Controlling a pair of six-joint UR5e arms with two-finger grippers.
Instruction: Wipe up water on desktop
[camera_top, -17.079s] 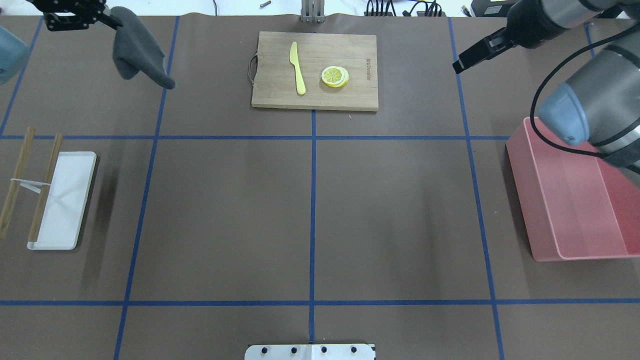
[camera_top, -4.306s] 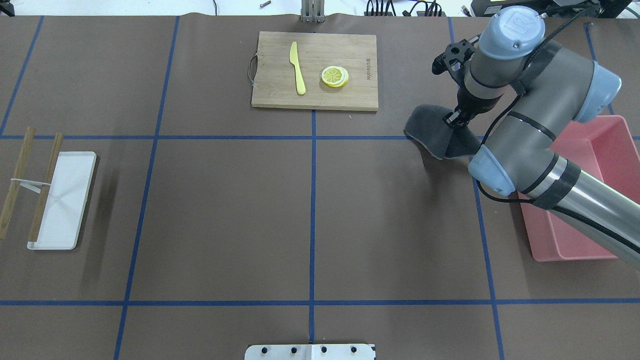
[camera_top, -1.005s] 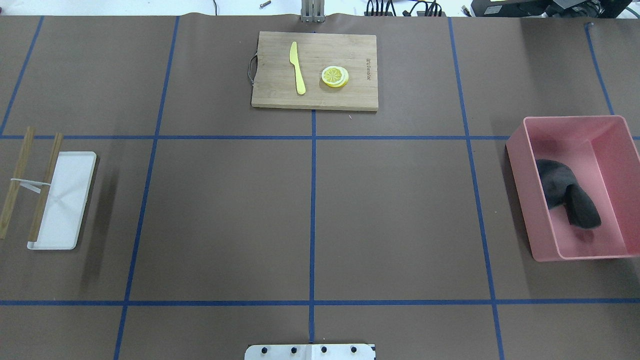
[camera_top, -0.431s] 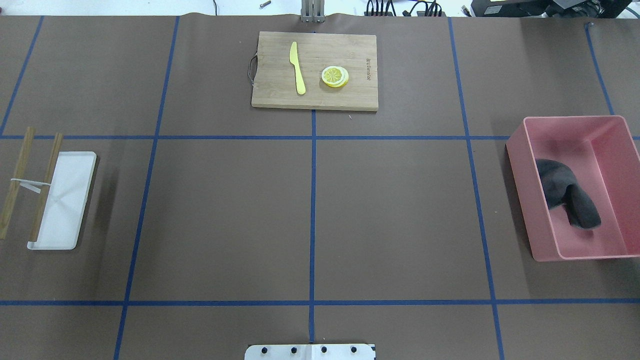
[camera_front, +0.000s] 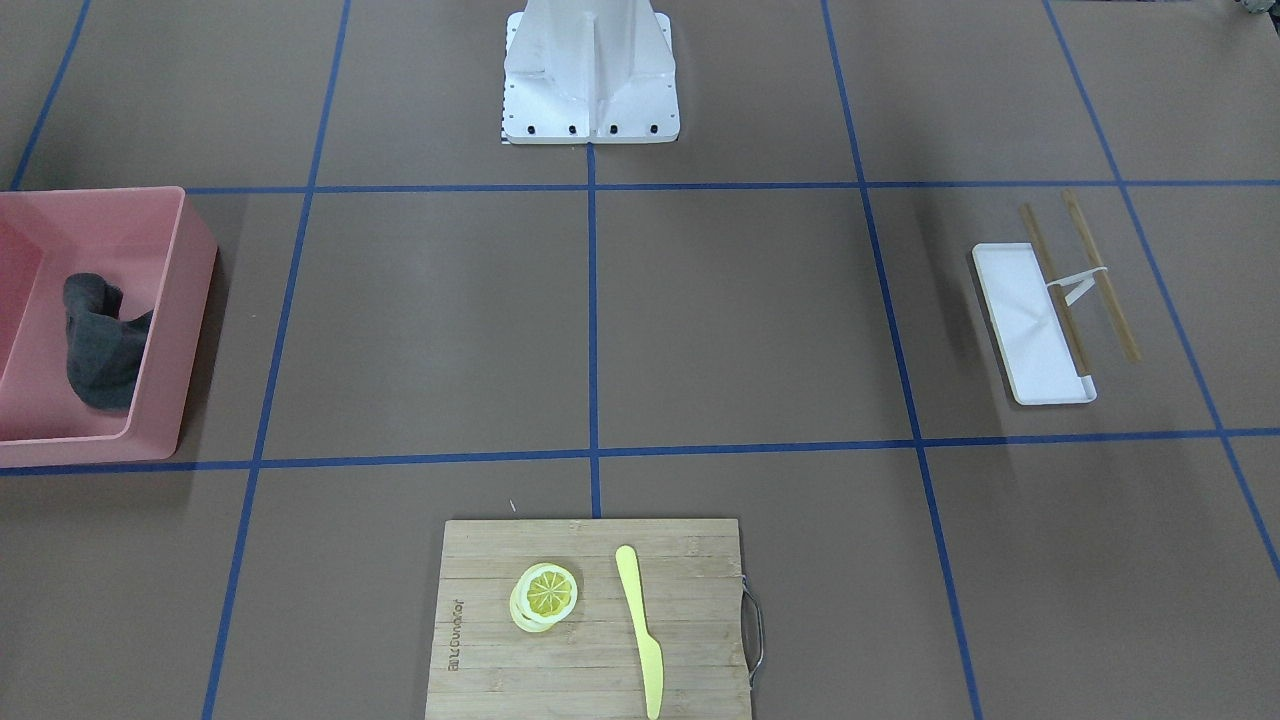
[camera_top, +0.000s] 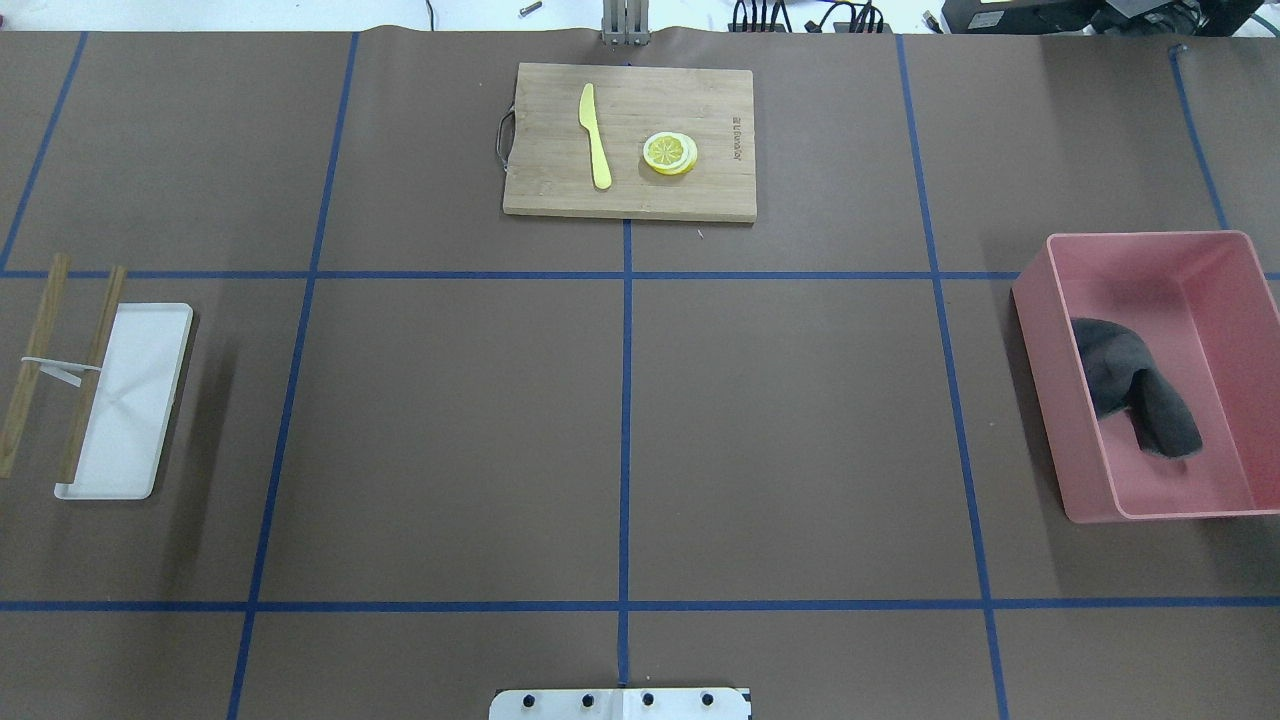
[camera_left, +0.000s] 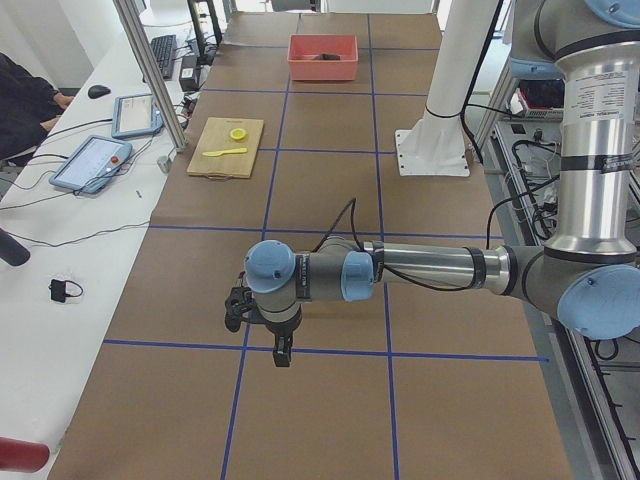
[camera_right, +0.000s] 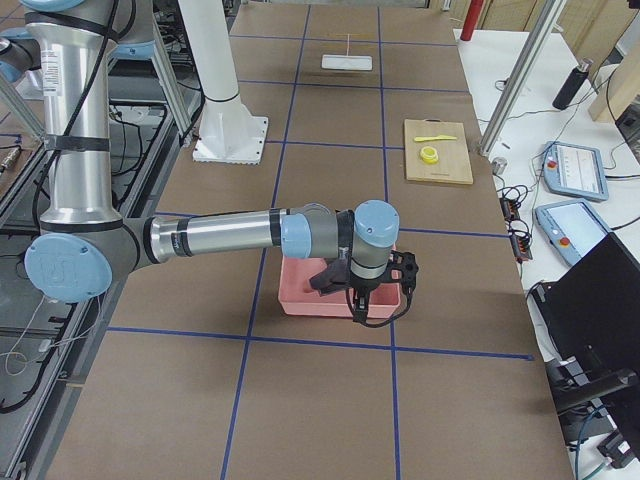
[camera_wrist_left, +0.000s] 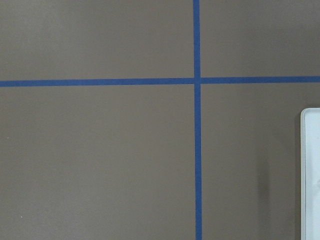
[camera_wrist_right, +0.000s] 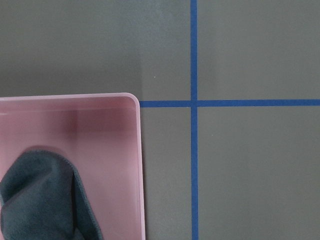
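Observation:
The brown desktop (camera_top: 780, 430) with blue tape lines shows no visible water. The grey cloth (camera_top: 1130, 385) lies crumpled inside the pink bin (camera_top: 1040, 370) at the right edge, and it also shows in the right wrist view (camera_wrist_right: 40, 200). My left gripper (camera_left: 283, 355) hangs over the desktop's left end, seen only in the exterior left view. My right gripper (camera_right: 360, 312) hovers beside the near end of the pink bin (camera_right: 320, 300), seen only in the exterior right view. I cannot tell whether either gripper is open or shut.
A bamboo cutting board (camera_top: 560, 190) at the far middle holds a yellow knife (camera_top: 596, 135) and lemon slices (camera_top: 670, 152). A white tray (camera_top: 130, 400) and wooden chopsticks (camera_top: 35, 360) lie at the left. The robot base plate (camera_top: 620, 703) is at the near edge.
The cloth went from the left gripper to the right gripper and then into the pink bin. Both arms have left the overhead view. Nothing but the arms has moved in the last second.

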